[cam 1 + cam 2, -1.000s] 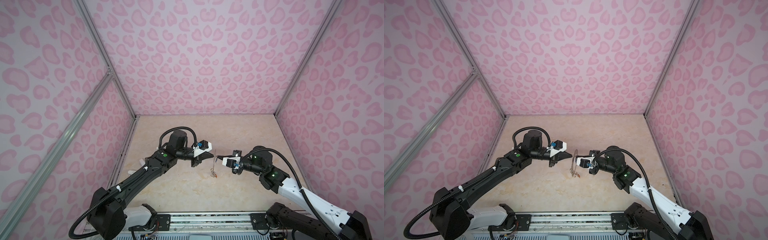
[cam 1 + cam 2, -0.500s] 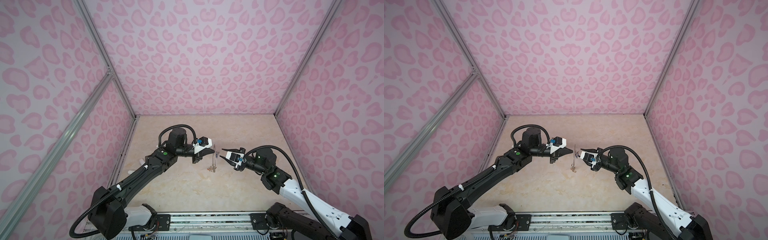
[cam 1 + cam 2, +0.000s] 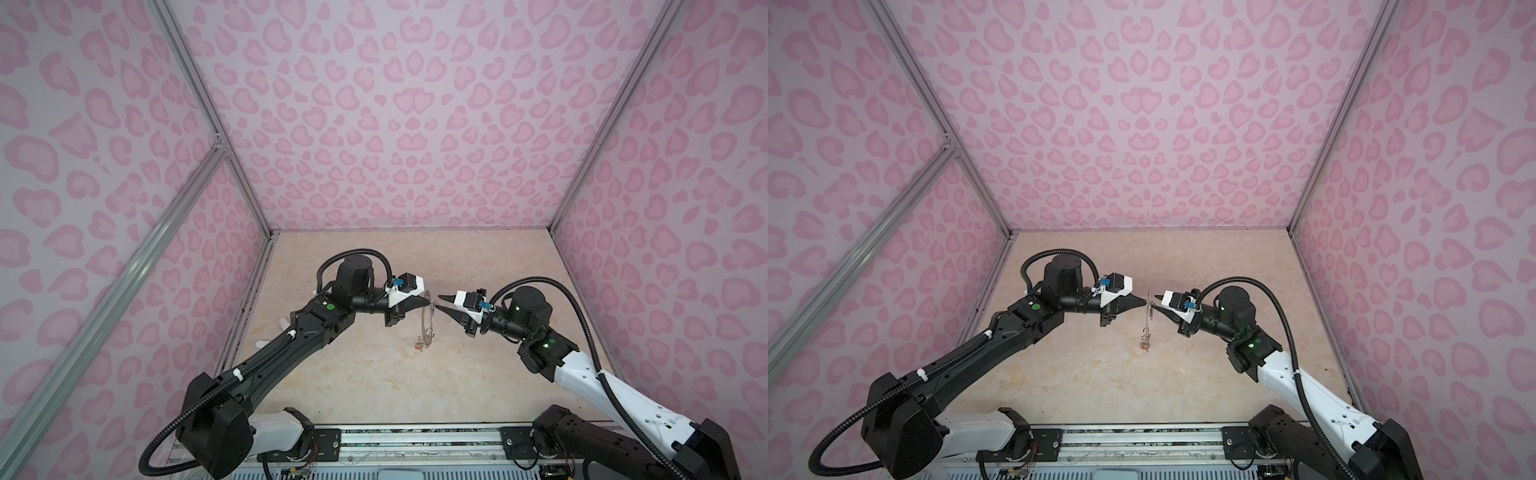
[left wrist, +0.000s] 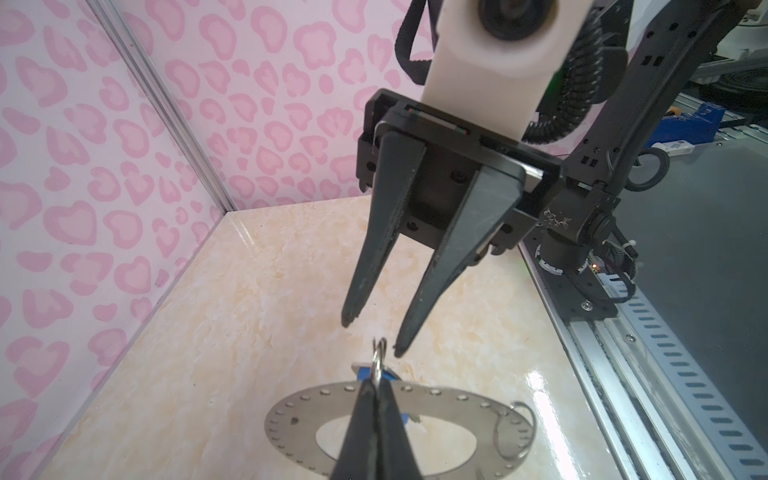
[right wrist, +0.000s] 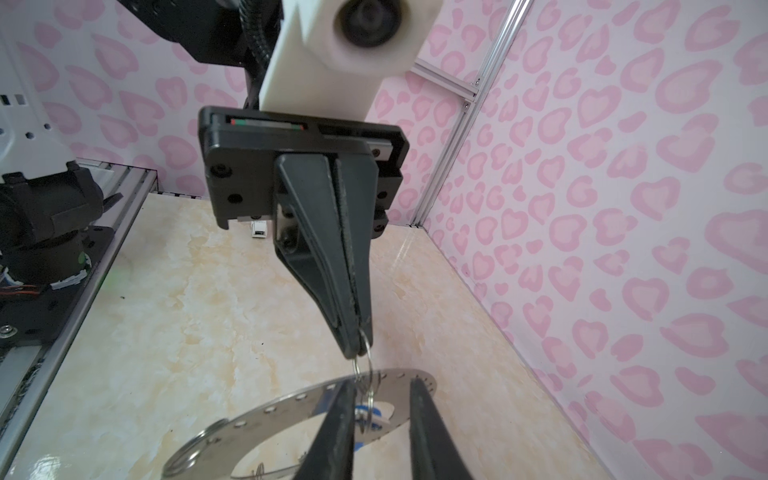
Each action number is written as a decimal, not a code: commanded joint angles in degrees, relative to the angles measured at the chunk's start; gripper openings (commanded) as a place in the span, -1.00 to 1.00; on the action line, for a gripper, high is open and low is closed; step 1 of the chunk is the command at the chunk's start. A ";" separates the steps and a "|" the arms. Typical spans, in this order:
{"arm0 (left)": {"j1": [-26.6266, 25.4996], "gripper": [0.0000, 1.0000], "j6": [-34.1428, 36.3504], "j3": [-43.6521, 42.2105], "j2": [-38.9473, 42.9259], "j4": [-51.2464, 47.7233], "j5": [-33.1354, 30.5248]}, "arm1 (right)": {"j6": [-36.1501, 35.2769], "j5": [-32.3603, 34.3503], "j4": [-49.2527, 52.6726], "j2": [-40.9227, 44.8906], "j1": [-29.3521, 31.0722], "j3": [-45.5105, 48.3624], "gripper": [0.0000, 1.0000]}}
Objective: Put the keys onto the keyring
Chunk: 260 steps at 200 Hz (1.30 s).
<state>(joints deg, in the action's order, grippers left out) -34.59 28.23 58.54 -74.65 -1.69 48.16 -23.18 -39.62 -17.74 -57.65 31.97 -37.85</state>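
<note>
Closest in the left wrist view, the left gripper (image 4: 375, 388) is clamping fully shut on a small wire ring (image 4: 378, 359), which is poking out just past its tips. Right behind those tips a blue tag (image 4: 390, 376) is peeking through, and the keyring (image 4: 291, 424) is hanging from that same pinch, its rim holes showing.

A touch farther on, the right gripper (image 4: 372, 338) is facing in with its 2 fingers a narrow gap apart, gripping nothing. Its tips are bracketing the top of the wire ring, though I can't tell whether 1 tip is touching it.

In a top view the disc is dangling edge-on between the 2 arms over the table (image 3: 374, 395). The orange-tag keys (image 3: 422, 343) are hanging at its low edge, so that set looks to be on already.

So the blue set's ring seems to be the 1 being worked now. To do this well, the right gripper should be centring the wire in its gap before closing. It should be catching wire alone, not the left fingertips or the disc rim. The left pinch needs to be firm and every move slow, because that disc is hanging free and any knock will be setting it swinging.
</note>
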 commanded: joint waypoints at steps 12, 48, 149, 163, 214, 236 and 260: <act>-0.06 -0.94 0.53 0.30 0.72 1.52 1.34 | 2.02 -1.76 -1.19 -1.48 0.03 -0.78 -0.58; -0.10 -0.94 1.12 0.08 1.21 1.26 1.06 | 2.70 -2.14 -0.42 -2.56 0.03 -1.75 -0.62; -0.21 -0.49 4.34 -0.17 2.59 -2.89 -5.45 | 0.01 -2.41 7.59 -2.73 0.02 -4.56 -1.00; -0.59 -0.39 6.64 -0.18 3.69 -4.25 -9.02 | -2.05 -2.08 12.86 -2.81 0.03 -6.13 -1.00; -4.96 -0.36 15.97 1.83 4.79 -11.19 -18.47 | -6.01 -2.24 23.41 -3.59 0.16 -10.66 -1.00; -6.80 -0.37 18.18 2.49 4.37 -12.28 -21.58 | -6.52 -1.77 24.57 -3.70 0.85 -11.14 -1.00; -7.76 -0.40 19.39 2.87 4.02 -12.96 -23.63 | -7.12 -0.91 25.78 -3.78 1.78 -11.43 -1.00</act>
<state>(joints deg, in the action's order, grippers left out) -41.76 44.42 60.34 -70.28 -12.93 28.49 -29.10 -41.54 6.17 -61.19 33.10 -48.71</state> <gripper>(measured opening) 0.306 0.049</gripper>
